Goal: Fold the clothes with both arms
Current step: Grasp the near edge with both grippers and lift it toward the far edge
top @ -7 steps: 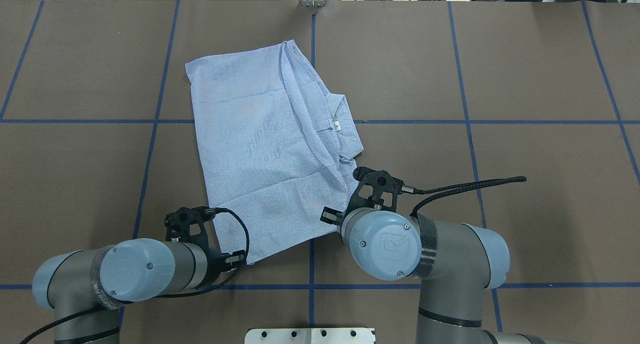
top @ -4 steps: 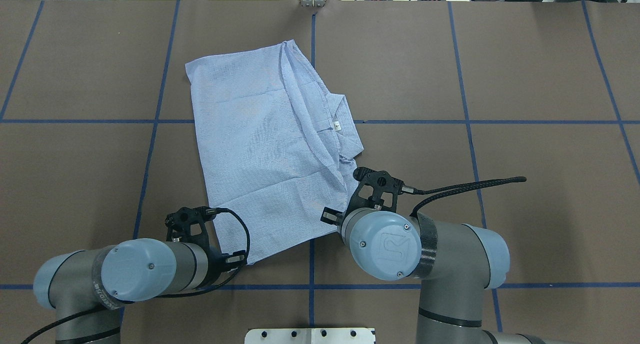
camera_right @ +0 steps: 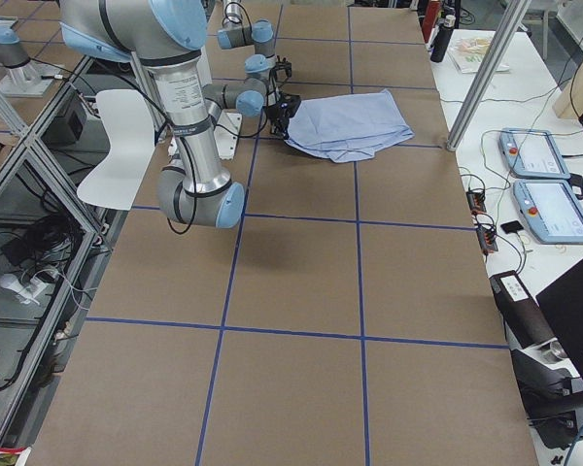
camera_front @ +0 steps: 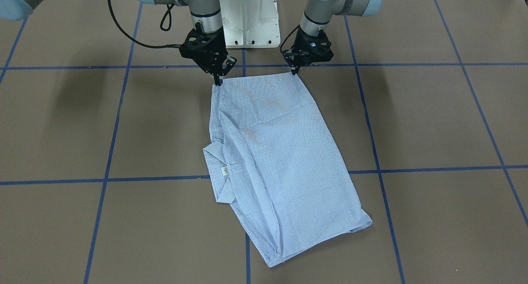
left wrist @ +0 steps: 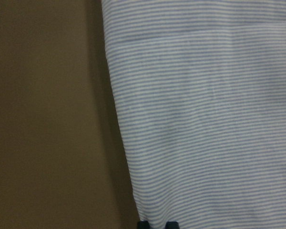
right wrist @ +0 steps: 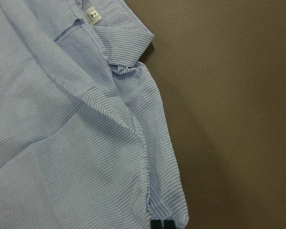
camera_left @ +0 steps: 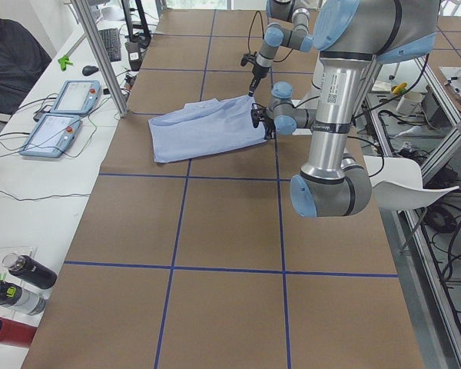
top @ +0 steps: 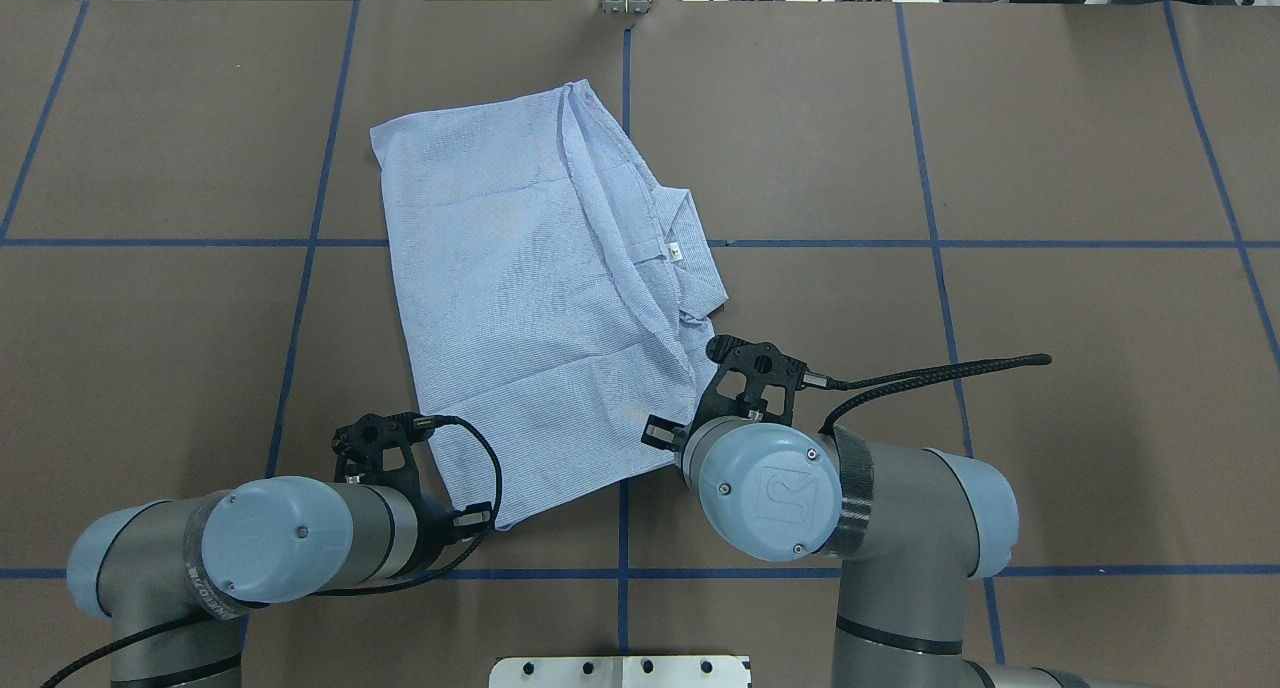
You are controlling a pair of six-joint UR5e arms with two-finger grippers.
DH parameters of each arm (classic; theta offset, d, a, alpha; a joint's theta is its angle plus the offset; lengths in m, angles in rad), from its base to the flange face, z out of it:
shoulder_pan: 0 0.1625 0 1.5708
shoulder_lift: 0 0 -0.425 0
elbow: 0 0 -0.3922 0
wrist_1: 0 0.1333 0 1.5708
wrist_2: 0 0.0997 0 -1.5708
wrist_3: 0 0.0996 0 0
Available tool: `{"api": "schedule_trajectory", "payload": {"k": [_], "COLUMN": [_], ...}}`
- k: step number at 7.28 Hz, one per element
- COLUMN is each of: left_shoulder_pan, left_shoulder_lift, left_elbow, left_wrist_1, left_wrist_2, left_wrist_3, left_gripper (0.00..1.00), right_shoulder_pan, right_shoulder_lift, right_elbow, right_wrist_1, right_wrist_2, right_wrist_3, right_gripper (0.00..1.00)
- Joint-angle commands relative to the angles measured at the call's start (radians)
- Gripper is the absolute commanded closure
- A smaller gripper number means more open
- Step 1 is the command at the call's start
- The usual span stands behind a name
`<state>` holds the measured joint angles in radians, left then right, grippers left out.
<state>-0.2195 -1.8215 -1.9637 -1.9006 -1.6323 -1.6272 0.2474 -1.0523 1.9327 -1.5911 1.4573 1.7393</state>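
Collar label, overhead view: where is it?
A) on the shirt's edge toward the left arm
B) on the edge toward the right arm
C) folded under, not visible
B: the label shows face up on the collar, at the shirt edge on the side of the right arm.

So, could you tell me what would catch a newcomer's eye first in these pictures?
A light blue striped shirt lies partly folded across the middle of the brown table, its collar toward the robot's right. At the edge nearest the robot, the left gripper and the right gripper each appear to pinch a corner of it.
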Motion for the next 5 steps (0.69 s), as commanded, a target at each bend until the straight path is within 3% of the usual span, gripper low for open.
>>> {"api": "schedule_trajectory", "payload": {"k": [1,3,5], "left_shoulder_pan": [-0.001,-0.007,-0.015], "left_shoulder_lift": [-0.007,-0.007,0.005], "left_elbow": [-0.023,-0.087,-0.17], "left_wrist_1": [0.0,0.002,0.014], "left_wrist_2": [-0.004,-0.033,-0.063], "left_wrist_3": [0.003,0.003,0.003], "left_gripper": [1.0,1.0,1.0], "right_shoulder_pan": [0.007,0.016,-0.022], "right_shoulder_lift": [-0.003,-0.011,-0.044], "right_elbow": [0.008,0.05,0.212], "right_wrist_1": [-0.001,-0.003,-0.144], "right_wrist_2": [0.0,0.001,0.0], "right_wrist_3": [-0.003,-0.003,0.0], "right_gripper": [1.0,1.0,1.0]}}
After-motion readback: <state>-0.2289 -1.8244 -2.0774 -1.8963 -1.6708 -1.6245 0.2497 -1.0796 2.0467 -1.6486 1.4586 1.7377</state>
